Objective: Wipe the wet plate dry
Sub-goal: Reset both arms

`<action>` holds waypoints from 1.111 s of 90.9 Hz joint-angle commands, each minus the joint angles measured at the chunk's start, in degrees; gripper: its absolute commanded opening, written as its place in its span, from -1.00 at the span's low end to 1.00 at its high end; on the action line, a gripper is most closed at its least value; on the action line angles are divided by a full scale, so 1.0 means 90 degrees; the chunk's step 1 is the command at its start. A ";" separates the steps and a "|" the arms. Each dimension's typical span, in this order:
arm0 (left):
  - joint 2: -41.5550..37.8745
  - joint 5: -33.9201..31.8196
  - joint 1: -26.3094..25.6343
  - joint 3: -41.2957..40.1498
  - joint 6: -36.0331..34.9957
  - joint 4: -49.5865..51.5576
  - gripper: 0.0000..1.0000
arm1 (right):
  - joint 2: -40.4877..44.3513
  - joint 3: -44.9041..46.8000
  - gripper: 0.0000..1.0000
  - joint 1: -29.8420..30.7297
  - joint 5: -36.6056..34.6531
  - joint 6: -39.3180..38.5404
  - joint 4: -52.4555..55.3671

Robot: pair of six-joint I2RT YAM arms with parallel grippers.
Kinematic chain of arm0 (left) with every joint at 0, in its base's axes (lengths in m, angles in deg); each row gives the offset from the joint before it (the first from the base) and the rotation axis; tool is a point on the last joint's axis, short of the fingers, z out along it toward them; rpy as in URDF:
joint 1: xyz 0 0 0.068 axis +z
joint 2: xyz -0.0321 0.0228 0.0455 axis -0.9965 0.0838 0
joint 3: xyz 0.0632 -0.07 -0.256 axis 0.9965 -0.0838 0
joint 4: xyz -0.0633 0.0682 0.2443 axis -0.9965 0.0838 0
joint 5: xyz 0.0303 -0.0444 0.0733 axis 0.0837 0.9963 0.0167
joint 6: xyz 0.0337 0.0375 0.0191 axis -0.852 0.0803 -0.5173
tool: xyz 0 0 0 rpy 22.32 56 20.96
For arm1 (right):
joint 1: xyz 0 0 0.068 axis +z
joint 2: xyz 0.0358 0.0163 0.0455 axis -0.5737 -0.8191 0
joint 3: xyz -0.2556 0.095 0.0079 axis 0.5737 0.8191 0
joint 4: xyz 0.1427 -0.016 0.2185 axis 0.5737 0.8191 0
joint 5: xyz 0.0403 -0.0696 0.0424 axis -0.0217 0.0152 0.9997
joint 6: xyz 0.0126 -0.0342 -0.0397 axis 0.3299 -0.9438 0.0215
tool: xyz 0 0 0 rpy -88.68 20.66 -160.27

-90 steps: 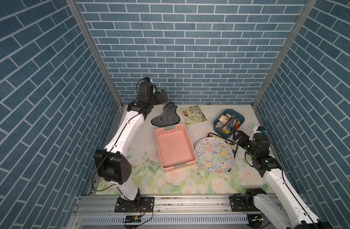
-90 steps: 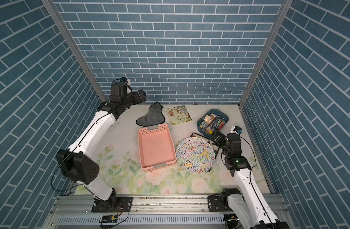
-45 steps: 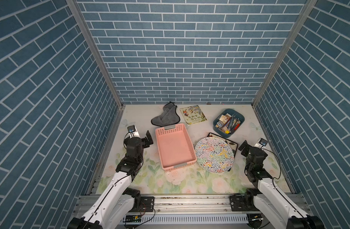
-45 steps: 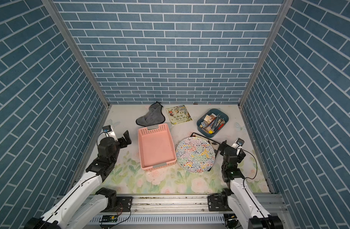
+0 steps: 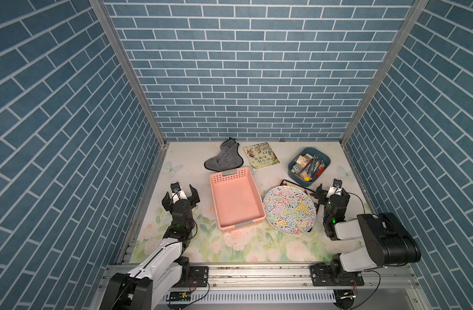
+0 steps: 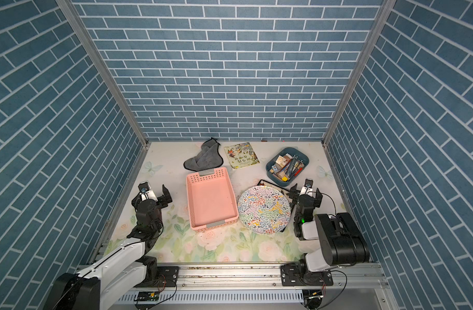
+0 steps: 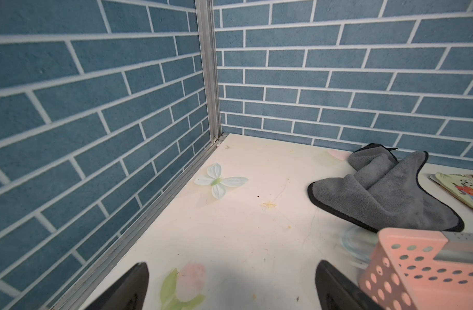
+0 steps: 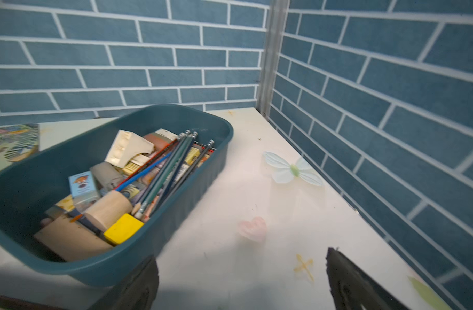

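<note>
The plate [image 5: 289, 210] [image 6: 264, 210] is round with a dense many-coloured squiggle pattern and lies flat at the right of the mat, partly on a dark flat tray [image 5: 310, 192]. A crumpled grey cloth [image 5: 224, 160] [image 6: 204, 160] [image 7: 385, 190] lies at the back, behind the pink basket. My left gripper [image 5: 180, 193] [image 6: 151, 194] [image 7: 231, 268] hangs open over bare mat left of the basket, holding nothing. Just right of the plate, my right gripper [image 5: 332, 191] [image 6: 305, 192] [image 8: 240, 259] is open and empty. Neither wrist view shows the plate.
An empty pink perforated basket [image 5: 229, 174] [image 7: 417, 257] stands between left gripper and plate. A dark blue bin [image 5: 325, 159] [image 8: 176, 118] of pencils and blocks sits behind the right gripper. A picture book [image 5: 261, 155] lies at the back. Brick walls close three sides.
The left arm has pulled back toward the front rail. The left gripper came away from the cloth at the back to beside the basket. The right arm folded down. Both stayed open.
</note>
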 commanded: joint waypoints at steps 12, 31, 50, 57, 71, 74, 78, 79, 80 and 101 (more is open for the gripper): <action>0.1246 0.0678 0.0261 0.0007 -0.0348 -0.2037 1.00 | -0.0157 -0.0020 0.99 -0.0390 0.0994 -0.0200 -0.0953; 0.2971 0.1250 0.0600 0.0537 -0.0347 -0.2996 1.00 | -0.0111 -0.0005 0.99 -0.0368 0.0992 -0.0232 -0.0887; 0.3581 0.1642 0.0754 0.0166 -0.0335 -0.4260 0.99 | -0.0131 -0.0003 0.99 -0.0361 0.0984 -0.0255 -0.0947; 0.3591 0.1752 0.0767 0.0252 -0.0347 -0.4022 1.00 | -0.0136 0.0001 0.99 -0.0360 0.0985 -0.0254 -0.0937; 0.3537 0.1786 0.0773 0.0287 -0.0333 -0.3905 1.00 | -0.0137 0.0000 0.99 -0.0357 0.0984 -0.0254 -0.0943; 0.3563 0.1782 0.0771 0.0271 -0.0333 -0.3956 1.00 | -0.0147 0.0000 0.99 -0.0365 0.0984 -0.0254 -0.0942; 0.3508 0.1787 0.0766 0.0282 -0.0333 -0.3849 1.00 | -0.0147 -0.0007 0.99 -0.0364 0.0980 -0.0259 -0.0928; 0.3525 0.1780 0.0765 0.0276 -0.0335 -0.3875 1.00 | -0.0150 -0.0009 0.99 -0.0362 0.0980 -0.0256 -0.0924; 0.3538 0.1772 0.0770 0.0268 -0.0341 -0.3932 1.00 | -0.0151 -0.0019 0.99 -0.0361 0.0980 -0.0255 -0.0913; 0.3513 0.1793 0.0773 0.0280 -0.0336 -0.3853 1.00 | -0.0138 0.0016 0.99 -0.0361 0.1003 -0.0252 -0.0968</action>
